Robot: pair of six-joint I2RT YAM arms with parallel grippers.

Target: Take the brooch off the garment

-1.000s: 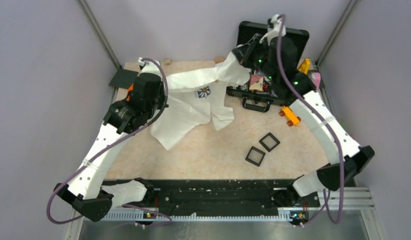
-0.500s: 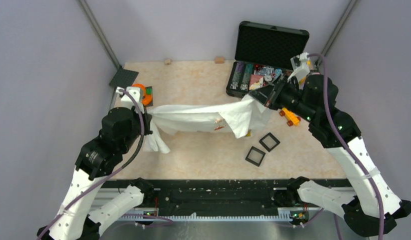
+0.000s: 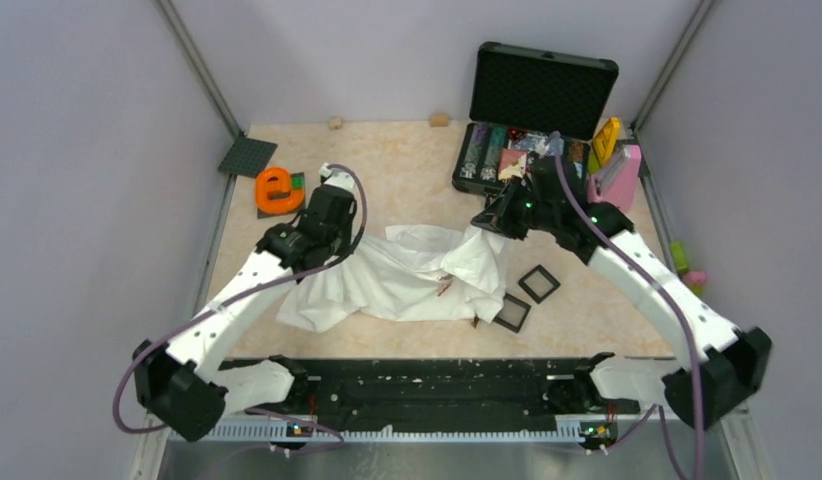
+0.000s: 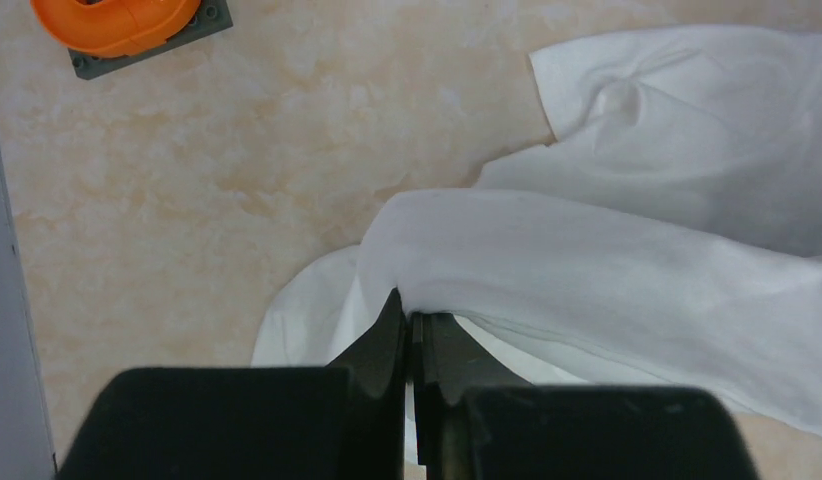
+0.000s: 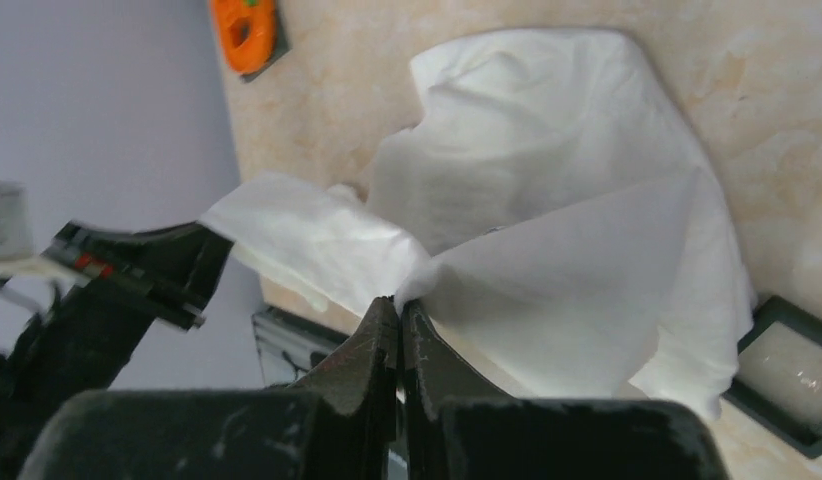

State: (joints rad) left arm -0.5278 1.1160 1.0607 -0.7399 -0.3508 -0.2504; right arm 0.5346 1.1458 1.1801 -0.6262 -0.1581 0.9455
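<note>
Beige tabletop (image 3: 387,170), crumpled white garment (image 3: 397,285), left hand (image 4: 412,318), right hand (image 5: 399,305) pinching

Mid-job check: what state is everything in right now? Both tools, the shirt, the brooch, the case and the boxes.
left tool, shut on a fold of the T-shirt.
right tool, shut on another fold.
T-shirt, crumpled, lifted at both grips, flower print out of sight.
brooch, seemingly the small reddish spot on the cloth, not yet removed.
black case, open, lid upright.
square boxes, open-topped, lying flat.
</note>
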